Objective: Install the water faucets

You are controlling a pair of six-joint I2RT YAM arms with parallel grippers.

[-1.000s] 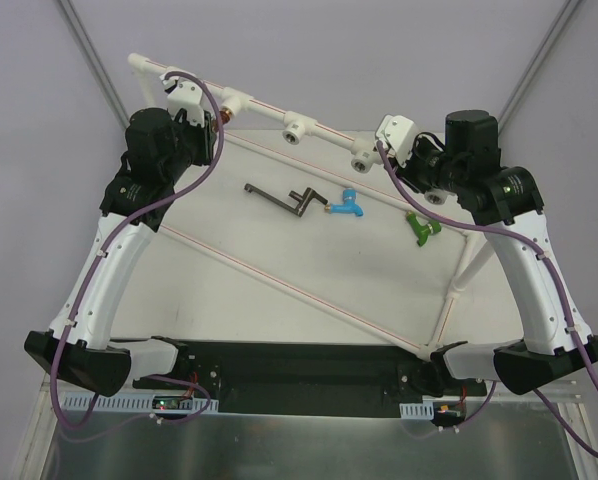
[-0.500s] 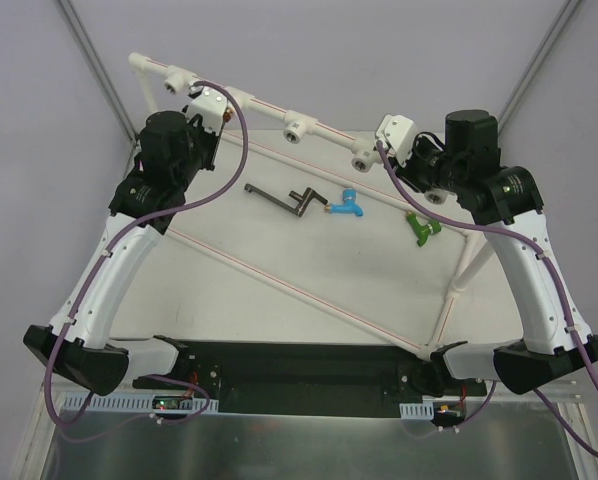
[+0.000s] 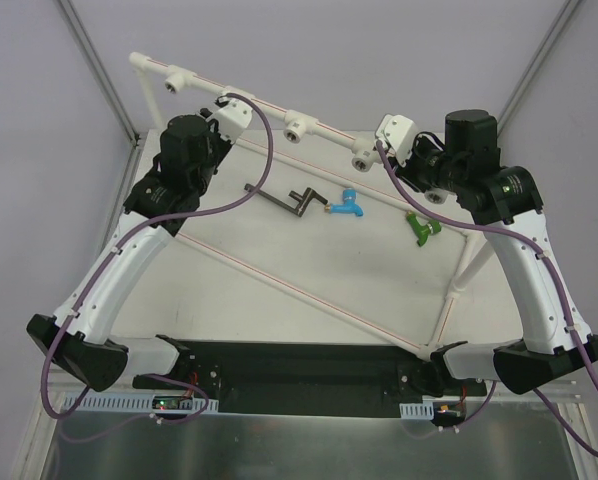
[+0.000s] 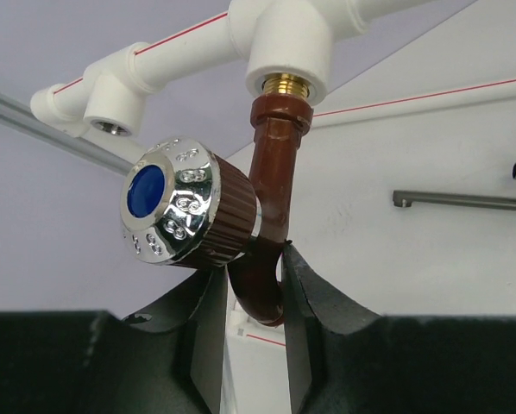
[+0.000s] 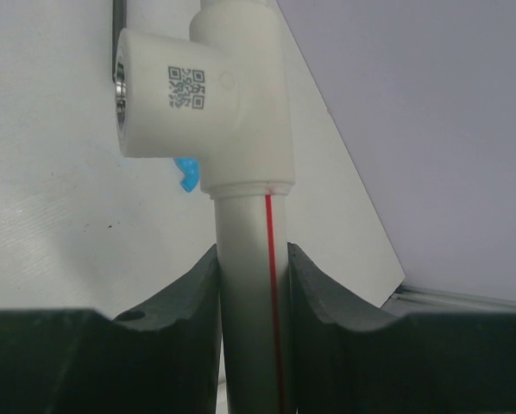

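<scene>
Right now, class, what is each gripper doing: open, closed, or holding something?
Left gripper: closed on the red-brown faucet.
Right gripper: closed on the white pipe.

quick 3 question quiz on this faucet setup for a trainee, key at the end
1. True or false: the left gripper is open and empty.
2. The right gripper clamps: A the pipe; B a cup; C nothing.
3. How many faucets lie loose on the table?
Key: 1 false, it is shut on the red-brown faucet. 2 A. 3 three: the blue faucet, the green faucet and the dark grey faucet.
</scene>
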